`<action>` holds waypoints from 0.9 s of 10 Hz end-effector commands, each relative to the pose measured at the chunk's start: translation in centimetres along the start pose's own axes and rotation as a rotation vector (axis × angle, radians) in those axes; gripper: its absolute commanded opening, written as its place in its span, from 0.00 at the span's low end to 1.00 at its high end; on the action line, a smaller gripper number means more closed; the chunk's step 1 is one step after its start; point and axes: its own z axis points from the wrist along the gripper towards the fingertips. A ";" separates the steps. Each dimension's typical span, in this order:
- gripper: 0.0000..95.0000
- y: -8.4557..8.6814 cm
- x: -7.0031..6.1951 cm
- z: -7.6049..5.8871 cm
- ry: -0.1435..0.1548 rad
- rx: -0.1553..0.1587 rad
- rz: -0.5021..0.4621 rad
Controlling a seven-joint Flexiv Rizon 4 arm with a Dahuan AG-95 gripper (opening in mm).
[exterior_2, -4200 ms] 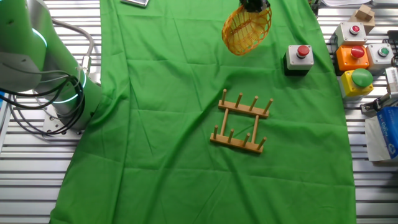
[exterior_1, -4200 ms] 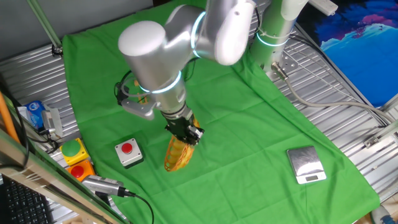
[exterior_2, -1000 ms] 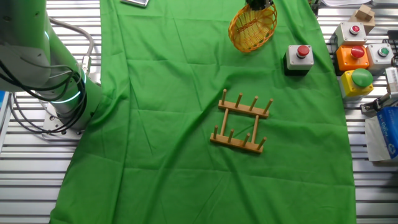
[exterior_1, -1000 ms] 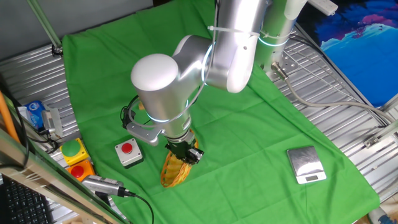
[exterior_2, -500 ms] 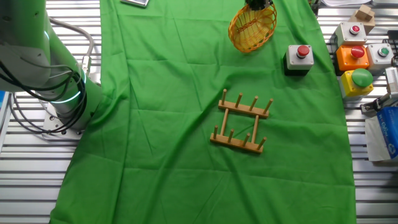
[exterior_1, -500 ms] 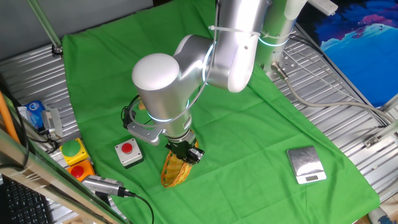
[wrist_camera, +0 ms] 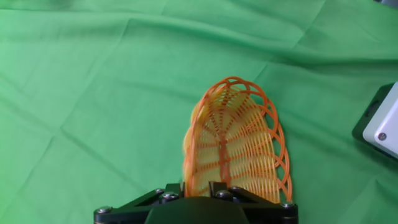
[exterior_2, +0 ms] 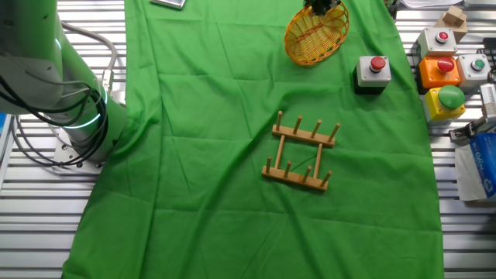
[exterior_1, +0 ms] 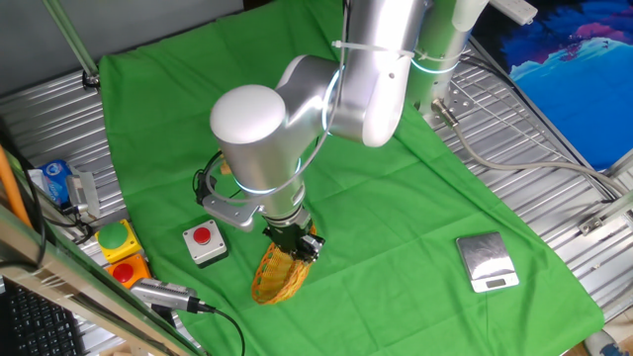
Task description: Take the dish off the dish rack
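end effector (wrist_camera: 198, 194): you see its housing and fingertips at 6 o'clock in the hand view.
dish (wrist_camera: 233, 146): its near rim is hidden behind that housing.
grey box (wrist_camera: 380, 121): cropped at 3 o'clock.
dish rack (exterior_2: 301, 152): the arm hides it from one fixed view.

We see the dish (exterior_2: 315, 38) held at its rim by the gripper (exterior_2: 322, 9), well apart from the dish rack (exterior_2: 301, 155) on the cloth (exterior_2: 201, 155). Button box (exterior_2: 371, 74) sits just beside the dish. The scale (exterior_1: 487, 262) lies on the arm's other side.
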 end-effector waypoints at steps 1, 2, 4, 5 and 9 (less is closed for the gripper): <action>0.40 0.0 0.0 0.0 -0.002 -0.002 -0.003; 0.40 0.0 0.0 -0.1 -0.002 -0.003 -0.005; 0.40 0.1 0.0 -0.2 -0.003 -0.006 -0.004; 0.40 0.1 0.0 -0.3 -0.005 -0.008 -0.004; 0.20 0.2 0.1 -0.4 -0.022 -0.037 -0.016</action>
